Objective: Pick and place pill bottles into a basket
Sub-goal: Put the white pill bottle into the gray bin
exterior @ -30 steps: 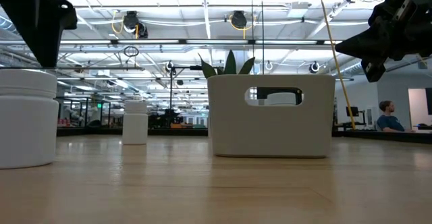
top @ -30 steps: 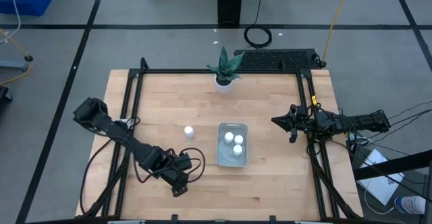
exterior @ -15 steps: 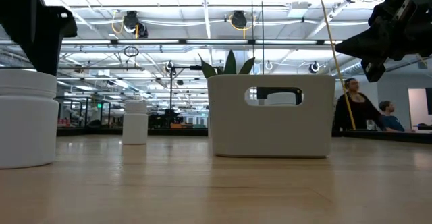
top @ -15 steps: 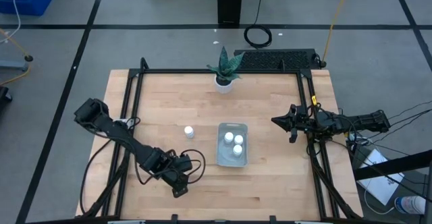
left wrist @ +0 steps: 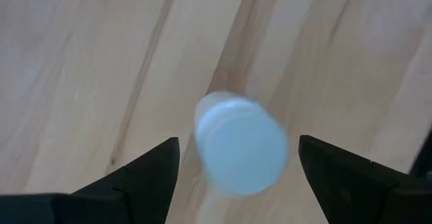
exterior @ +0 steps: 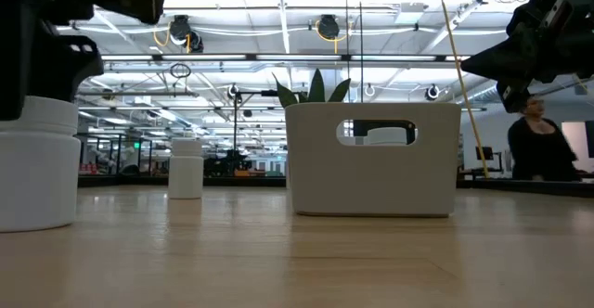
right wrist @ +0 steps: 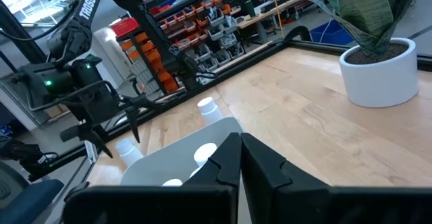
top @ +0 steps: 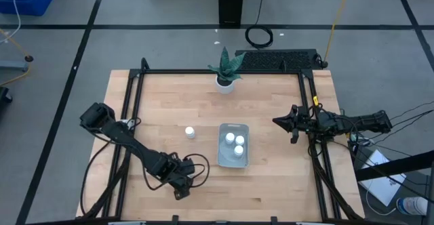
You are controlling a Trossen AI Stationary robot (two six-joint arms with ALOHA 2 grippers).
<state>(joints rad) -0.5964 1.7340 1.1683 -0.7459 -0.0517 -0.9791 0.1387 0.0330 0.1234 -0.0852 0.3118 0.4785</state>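
The basket (top: 233,146) sits on the wooden counter (top: 271,103), and the rest is placed from it. Three bottles stand inside it with their white caps up; one of them (top: 230,137) is nearest the plant pot (top: 224,83), which stands well beyond the basket's far end. A fourth bottle (top: 190,132) stands upright on the counter just off the basket's left side, toward that far end.

The left end effector (left wrist: 233,177) hangs over a fifth bottle (left wrist: 241,145), near the counter's front edge, to the left of and nearer than the basket. Its two dark fingers (left wrist: 145,173) are spread wide, one on each side of the bottle's cap, with bare wood showing between each finger and the bottle, so nothing is pinched. In the table-height view this bottle (exterior: 37,164) stands upright on the counter, with the dark end effector just above it.

The right end effector (top: 281,123) waits well to the right of the basket, pointing toward it, its fingers (right wrist: 226,160) pressed together on nothing.

In the right wrist view, white lettering on the left arm (right wrist: 91,1) reads "TROSSEN". No writing can be read on any bottle or on the basket
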